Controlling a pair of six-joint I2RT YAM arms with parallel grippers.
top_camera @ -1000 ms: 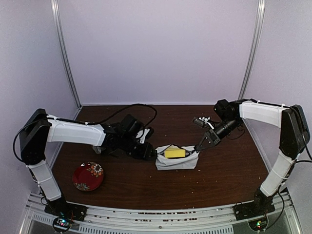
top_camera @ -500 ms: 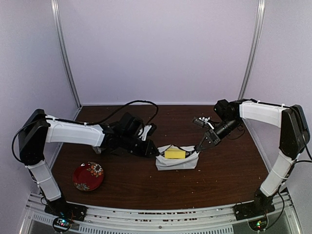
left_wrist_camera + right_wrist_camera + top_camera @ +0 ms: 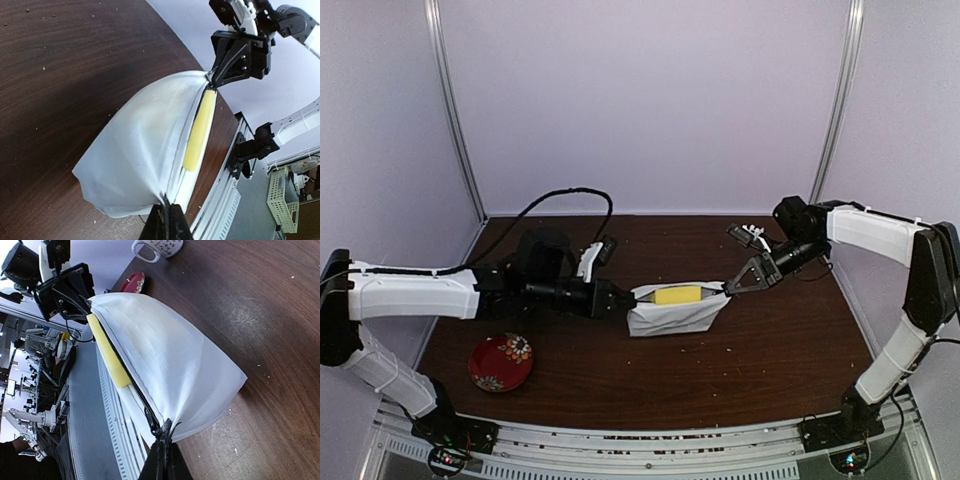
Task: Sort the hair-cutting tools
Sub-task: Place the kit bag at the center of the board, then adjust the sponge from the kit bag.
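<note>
Top external view: the left gripper (image 3: 623, 303) and right gripper (image 3: 728, 288) are each clamping an end of the pouch (image 3: 672, 317), stretching it taut. No hair tools are showing; perhaps they are inside. Pulling harder is risking a slipped grip, spilling the sponge (image 3: 677, 295).

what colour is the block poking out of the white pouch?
Yellow; the block sits in the open pouch, clearest in the left wrist view.
</note>
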